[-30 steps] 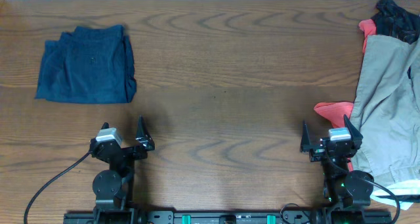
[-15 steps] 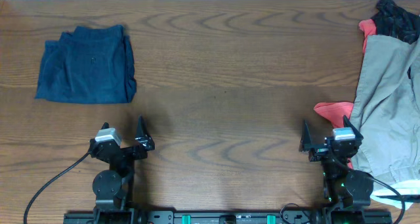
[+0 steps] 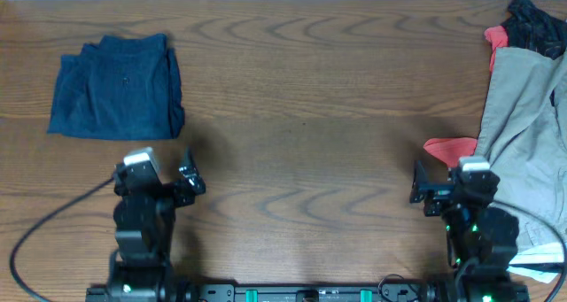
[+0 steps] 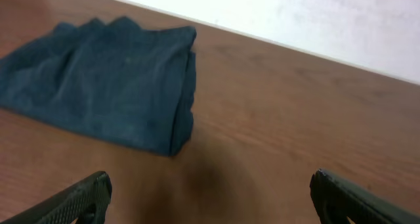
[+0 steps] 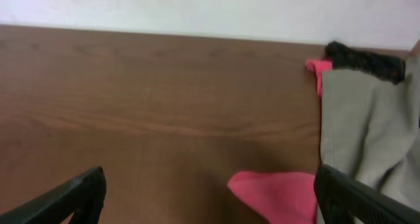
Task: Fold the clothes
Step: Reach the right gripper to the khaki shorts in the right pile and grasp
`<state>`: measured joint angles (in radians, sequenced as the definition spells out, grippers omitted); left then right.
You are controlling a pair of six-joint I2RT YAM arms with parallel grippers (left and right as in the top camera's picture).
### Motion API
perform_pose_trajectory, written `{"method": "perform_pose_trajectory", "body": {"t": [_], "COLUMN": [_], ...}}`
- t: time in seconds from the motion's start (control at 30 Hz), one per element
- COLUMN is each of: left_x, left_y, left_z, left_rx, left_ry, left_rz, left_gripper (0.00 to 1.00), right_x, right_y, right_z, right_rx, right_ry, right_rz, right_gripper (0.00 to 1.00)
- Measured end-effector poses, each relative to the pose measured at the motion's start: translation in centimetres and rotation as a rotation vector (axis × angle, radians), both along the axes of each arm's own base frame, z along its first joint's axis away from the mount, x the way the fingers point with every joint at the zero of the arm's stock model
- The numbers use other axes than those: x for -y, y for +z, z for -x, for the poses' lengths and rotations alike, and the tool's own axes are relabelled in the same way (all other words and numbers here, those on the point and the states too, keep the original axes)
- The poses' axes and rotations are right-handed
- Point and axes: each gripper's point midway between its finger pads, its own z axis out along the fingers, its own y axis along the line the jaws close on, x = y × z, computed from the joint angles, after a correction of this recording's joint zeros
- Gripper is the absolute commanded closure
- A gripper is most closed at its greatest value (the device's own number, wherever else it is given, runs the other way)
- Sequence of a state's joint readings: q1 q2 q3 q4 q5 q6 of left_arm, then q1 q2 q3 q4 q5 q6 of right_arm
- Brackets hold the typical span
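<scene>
Both arms have just stirred from their parked poses. The left gripper (image 4: pixel 210 196) and right gripper (image 5: pixel 210 190) gape wide and empty. The khaki shorts (image 3: pixel 524 134) lie rumpled at the table's 3 o'clock edge (overlapping red sportswear (image 3: pixel 450 149)), so folding hasn't begun.

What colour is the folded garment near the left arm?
The garment is plain dark navy blue; the left wrist view shows it best.

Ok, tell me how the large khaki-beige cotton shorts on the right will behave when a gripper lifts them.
Probably floppy: the khaki-beige cotton shorts lie in soft creases, so they should sag from any single pinch. They may also drag along the red fabric that seems tucked under their edge.
</scene>
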<state>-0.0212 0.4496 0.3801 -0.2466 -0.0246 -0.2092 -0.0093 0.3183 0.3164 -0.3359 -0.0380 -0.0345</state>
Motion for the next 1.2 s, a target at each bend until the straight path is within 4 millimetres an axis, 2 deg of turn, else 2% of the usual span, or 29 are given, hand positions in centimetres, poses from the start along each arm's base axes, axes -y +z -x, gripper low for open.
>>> {"method": "perform_pose_trajectory", "body": {"t": [0.13, 0.3, 0.47, 0.57, 0.63, 0.73, 0.8, 0.87, 1.03, 1.2], "left_x": [0.6, 1.3, 1.5, 1.6, 1.6, 1.7, 1.7, 1.7, 1.7, 1.7], "left_y": [0.6, 0.3, -0.8, -1.9, -2.5, -3.1, -3.3, -3.5, -3.7, -3.7], "left_z": [-0.8, -1.2, -1.6, -1.6, -1.6, -1.7, -1.7, -1.7, -1.7, -1.7], "left_rx": [-0.143, -0.328, -0.445, -0.491, -0.515, -0.539, -0.55, -0.558, -0.564, -0.565], "left_ry": [-0.031, -0.062, -0.071, -0.073, -0.075, -0.077, -0.076, -0.076, -0.076, -0.076], "left_rz": [0.013, 0.032, 0.041, 0.045, 0.047, 0.049, 0.049, 0.05, 0.05, 0.05], "left_gripper": [0.02, 0.02, 0.02, 0.02, 0.02, 0.02, 0.02, 0.02, 0.02, 0.02], "right_x": [0.3, 0.4, 0.4, 0.5, 1.5, 3.8, 5.8, 7.4, 9.8, 11.0], "right_y": [0.1, -0.5, -1.4, -3.0, -4.4, -6.1, -7.2, -8.2, -10.9, -13.5], "right_z": [-0.3, -0.9, -3.1, -3.7, -3.6, -3.0, -2.6, -2.2, -1.1, -0.1], "right_rx": [-0.187, -0.46, -0.607, -0.673, -0.732, -0.809, -0.85, -0.885, -0.992, -1.09], "right_ry": [-0.014, -0.023, -0.018, -0.03, -0.097, -0.251, -0.376, -0.463, -0.591, -0.645], "right_rz": [0.003, 0.007, 0.005, 0.004, 0.006, 0.013, 0.017, 0.017, 0.019, 0.02], "right_gripper": [0.01, 0.01, 0.01, 0.01, 0.01, 0.16, 0.36, 0.45, 0.55, 0.55]}}
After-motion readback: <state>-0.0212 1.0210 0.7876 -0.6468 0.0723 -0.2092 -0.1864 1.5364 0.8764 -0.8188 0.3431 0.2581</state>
